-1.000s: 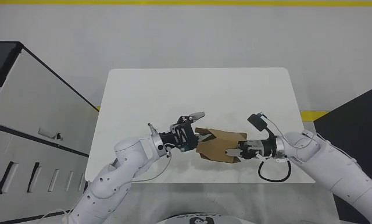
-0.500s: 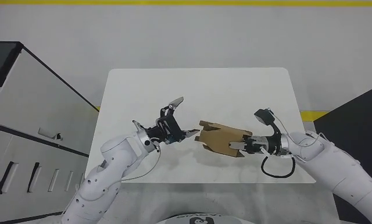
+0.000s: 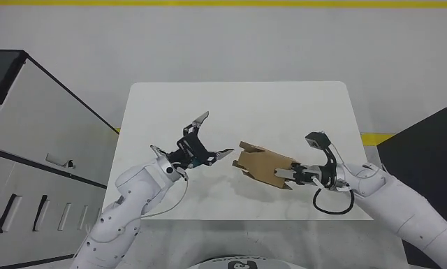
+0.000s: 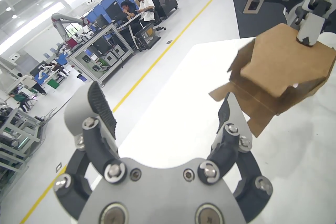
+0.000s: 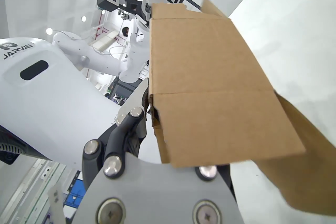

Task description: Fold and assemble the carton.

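Observation:
The brown carton (image 3: 262, 166) is held up over the table's front half, partly folded, with loose flaps at its left end. My right gripper (image 3: 283, 174) is shut on the carton's right end; the same carton (image 5: 207, 93) rises from between its jaws in the right wrist view. My left gripper (image 3: 207, 134) hangs open just left of the carton, a small gap away, with nothing between its fingers. In the left wrist view the carton (image 4: 283, 72) sits beyond the open left gripper (image 4: 162, 101), pinched at its far edge by the right gripper's finger (image 4: 309, 30).
The white table (image 3: 237, 108) has bare room behind and to both sides of the carton. A light grey cabinet (image 3: 28, 115) stands off the table's left side, and a dark unit (image 3: 419, 140) off the right.
My left gripper has let go of the carton's left end, opened wide and drawn back to the left. The right gripper kept its hold and shifted the carton slightly right.

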Robot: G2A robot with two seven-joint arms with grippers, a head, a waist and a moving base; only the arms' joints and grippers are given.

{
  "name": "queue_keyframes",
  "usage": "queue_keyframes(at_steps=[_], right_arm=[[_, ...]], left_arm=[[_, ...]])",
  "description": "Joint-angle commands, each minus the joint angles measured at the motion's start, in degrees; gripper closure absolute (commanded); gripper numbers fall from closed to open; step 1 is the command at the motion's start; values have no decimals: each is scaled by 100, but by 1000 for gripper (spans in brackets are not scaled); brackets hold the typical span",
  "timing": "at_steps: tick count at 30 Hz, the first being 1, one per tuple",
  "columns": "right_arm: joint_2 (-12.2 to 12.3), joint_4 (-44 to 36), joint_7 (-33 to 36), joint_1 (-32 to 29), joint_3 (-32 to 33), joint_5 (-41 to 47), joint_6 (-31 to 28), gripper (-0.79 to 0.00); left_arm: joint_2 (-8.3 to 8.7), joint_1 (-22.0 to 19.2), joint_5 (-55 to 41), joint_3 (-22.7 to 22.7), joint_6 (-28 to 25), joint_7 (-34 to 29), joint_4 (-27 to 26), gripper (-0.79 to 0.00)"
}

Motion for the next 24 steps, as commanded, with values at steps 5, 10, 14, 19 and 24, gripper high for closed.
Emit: queue_keyframes(at_steps=[5,10,14,19,24], right_arm=[[11,-114,172,165,-252,557,176,0],[16,-173,354,353,-452,955,357,0],[4,-152,544,493,-534,1328,545,0],[-29,-123,891,603,-556,1643,893,0],[-29,-123,891,603,-556,1643,893,0]], left_arm=[[28,84,-225,-179,-108,184,6,-785],[40,140,-243,-231,-63,208,-11,-785],[49,210,-310,-295,-19,239,-28,-785],[57,265,-366,-349,-2,290,-53,-785],[57,265,-366,-349,-2,290,-53,-785]])
